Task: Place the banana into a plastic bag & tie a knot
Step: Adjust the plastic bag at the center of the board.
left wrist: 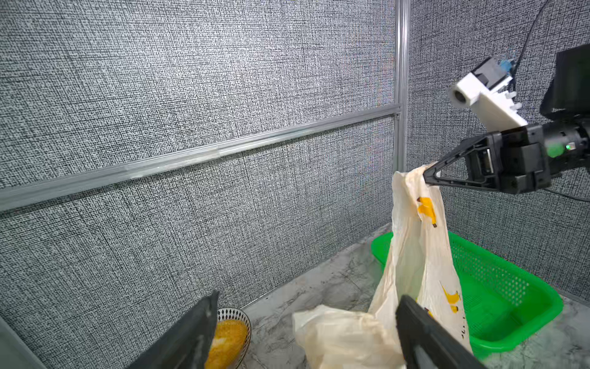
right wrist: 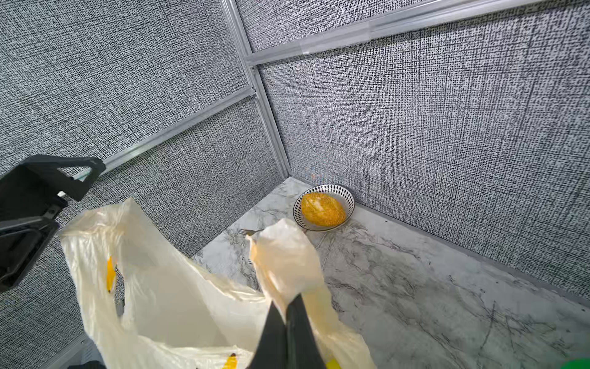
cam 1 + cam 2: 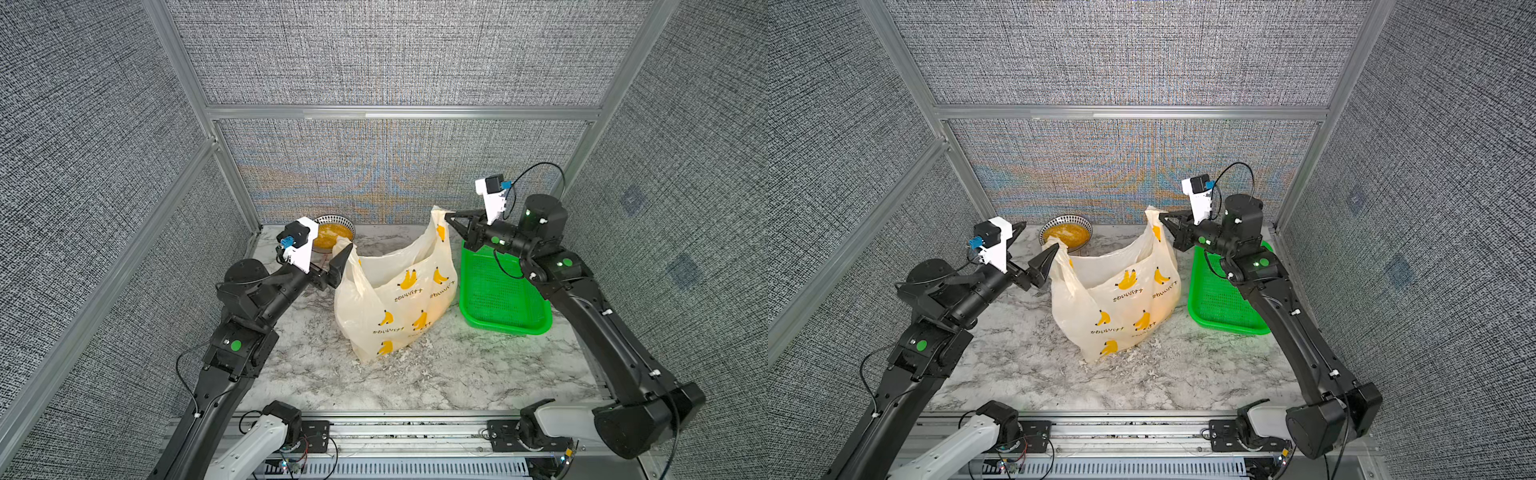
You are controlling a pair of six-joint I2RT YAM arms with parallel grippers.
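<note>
One handle (image 3: 436, 219) of the thin cream banana-print plastic bag (image 3: 399, 307) on the marble table (image 3: 478, 374) is pinched tight in my right gripper (image 3: 448, 216) — my left gripper (image 3: 1038, 237) gapes wide by the other handle (image 3: 1061, 249) — next, I think, it must close, then knot.

I can read かわいいバナナ in dark lettering on the plastic bag (image 3: 395, 307), at least 3 times.

Overhead stereo pair, two wrist close-ups

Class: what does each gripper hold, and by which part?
Right gripper: the plastic bag, by one handle loop. Left gripper: open, gripping nothing.
</note>
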